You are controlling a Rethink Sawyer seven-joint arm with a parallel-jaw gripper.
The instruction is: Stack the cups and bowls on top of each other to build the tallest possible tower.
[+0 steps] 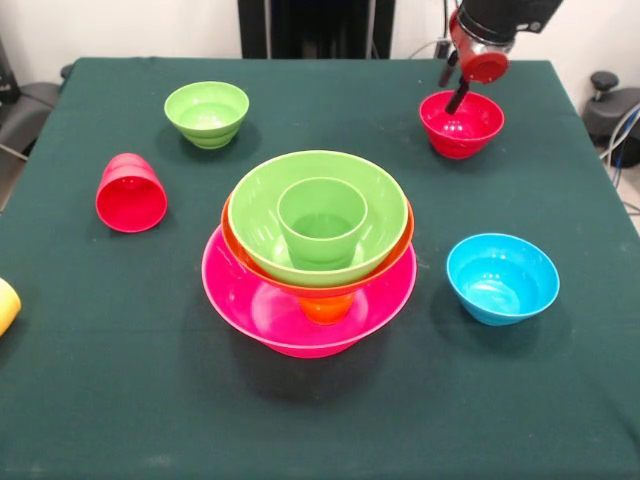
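The tower [310, 270] is seen mid-surface: a very large pink bowl [300, 315] as the base, a large orange bowl [402, 240] propped in it on what looks like an orange cup [327, 307], a large green bowl [265, 215] nested in that, and a green cup [322, 222] stood upright inside. A small green bowl [207, 113] is set upright at the far left, well apart. A red cup [131, 193] is tipped on its side left of the tower, mouth toward the camera. A yellow cup [6, 305] is cut off at the left edge. A small blue bowl [502, 278] is upright to the right, a small red bowl [461, 123] further back.
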